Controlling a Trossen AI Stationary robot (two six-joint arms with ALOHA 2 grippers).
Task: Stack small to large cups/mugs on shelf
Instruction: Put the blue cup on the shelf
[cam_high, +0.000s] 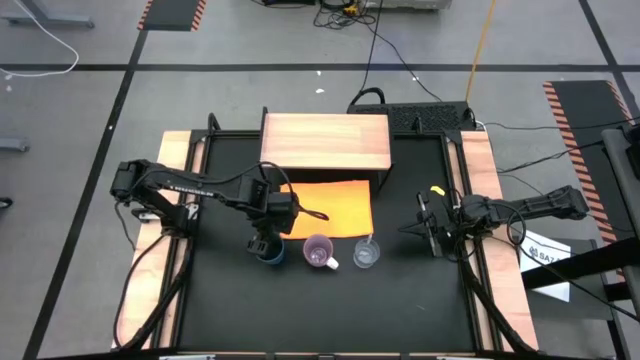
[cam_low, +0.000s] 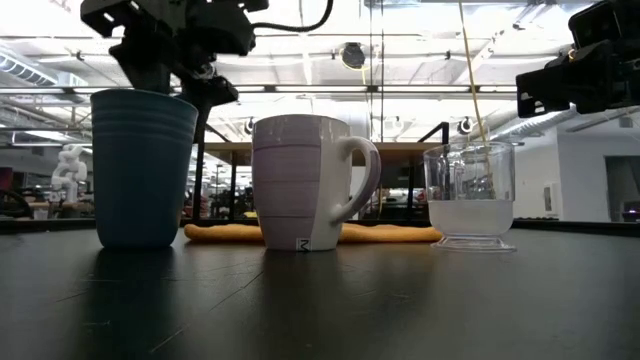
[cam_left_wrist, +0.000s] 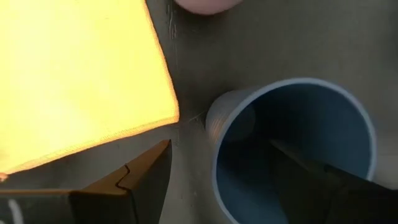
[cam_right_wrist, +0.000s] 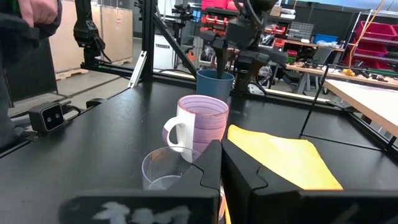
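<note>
High view shows the left gripper (cam_high: 268, 243), fingers apart, straddling the blue tumbler's (cam_high: 271, 253) rim near the table's (cam_high: 400, 300) middle, so it should close squarely on the wall before lifting toward the shelf (cam_high: 325, 141), while the right gripper (cam_high: 432, 226) waits shut.

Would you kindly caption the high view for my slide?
Left gripper open over the blue tumbler, beside lilac mug and clear cup; right gripper waits shut.

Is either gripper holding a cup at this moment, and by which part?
Nothing is gripped yet. The left gripper is open, one finger inside the blue tumbler and one outside its rim. The right gripper is shut and empty, off to the side.
</note>
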